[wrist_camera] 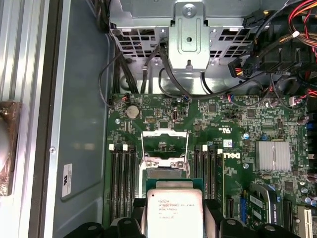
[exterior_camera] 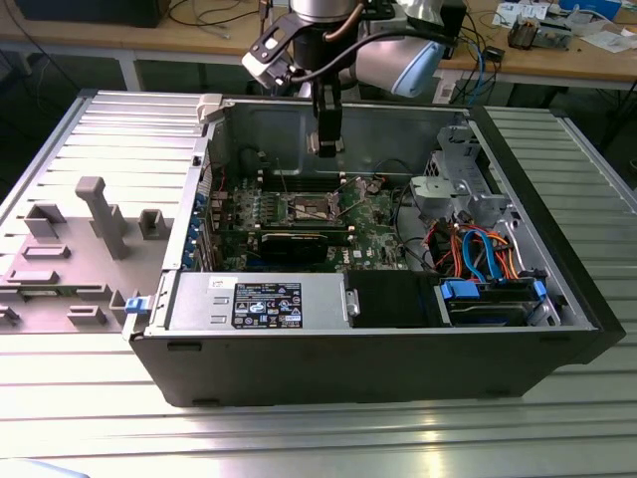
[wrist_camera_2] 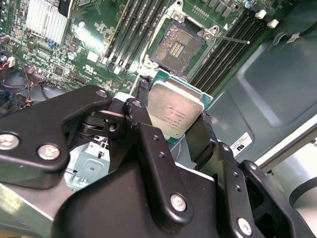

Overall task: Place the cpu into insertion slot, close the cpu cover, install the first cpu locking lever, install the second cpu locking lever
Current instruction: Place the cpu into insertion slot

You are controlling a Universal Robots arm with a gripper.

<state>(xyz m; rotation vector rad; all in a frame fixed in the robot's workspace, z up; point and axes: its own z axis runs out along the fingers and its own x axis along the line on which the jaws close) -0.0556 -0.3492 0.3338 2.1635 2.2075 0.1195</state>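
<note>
My gripper (wrist_camera_2: pixel 171 119) is shut on the cpu (wrist_camera_2: pixel 174 110), a flat silver-faced square chip with a green edge, pinched at two opposite sides by the black fingers (wrist_camera_2: pixel 141 124). The chip hangs tilted above the green motherboard (wrist_camera: pixel 237 129), close to the insertion slot (wrist_camera_2: pixel 177 47), which lies open with its contact field bare. In the first wrist view the cpu (wrist_camera: pixel 173 210) covers part of the slot (wrist_camera: pixel 166 173), and the cpu cover (wrist_camera: pixel 164 141) stands swung up beyond it. A thin locking lever (wrist_camera_2: pixel 230 38) sticks out beside the slot. In the exterior view the gripper (exterior_camera: pixel 326 139) hovers over the slot (exterior_camera: pixel 311 209).
Black memory slots (wrist_camera: pixel 121 183) flank the socket on both sides. A finned heatsink (wrist_camera: pixel 271 156), a metal drive cage (wrist_camera: pixel 188 34) and bundles of cables (wrist_camera: pixel 277 44) lie around the board. The case walls (exterior_camera: pixel 299 124) enclose it. A grey fixture (exterior_camera: pixel 100 214) stands at the exterior view's left.
</note>
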